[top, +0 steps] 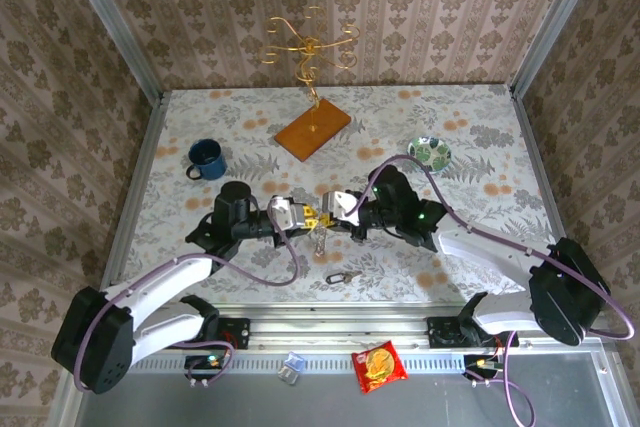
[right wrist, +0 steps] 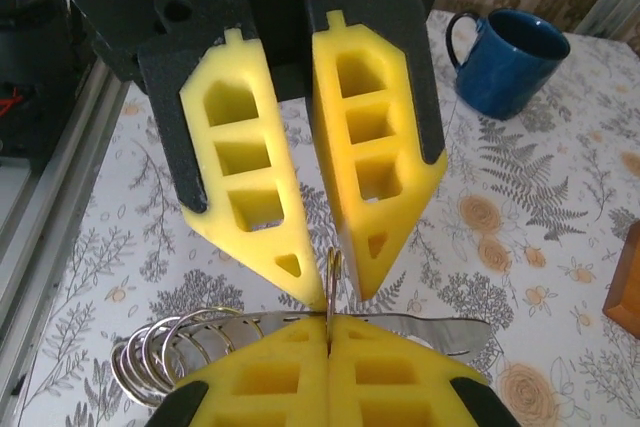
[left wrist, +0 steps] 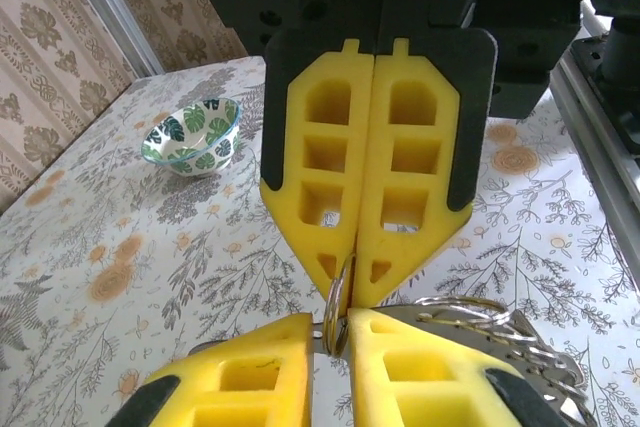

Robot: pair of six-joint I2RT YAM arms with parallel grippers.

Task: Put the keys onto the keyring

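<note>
My right gripper [right wrist: 328, 332] is clamped on the keyring [left wrist: 336, 305], which stands edge-on in the seam between its pads. My left gripper [right wrist: 340, 295] faces it tip to tip. Its fingers are slightly parted, and the ring's thin edge runs up between them; I cannot tell whether they touch it. From above, the hanging key [top: 318, 241] dangles just under the meeting fingertips. The loose key [top: 341, 276] lies on the table [top: 450, 247], apart from both grippers, on the side toward the arm bases.
</note>
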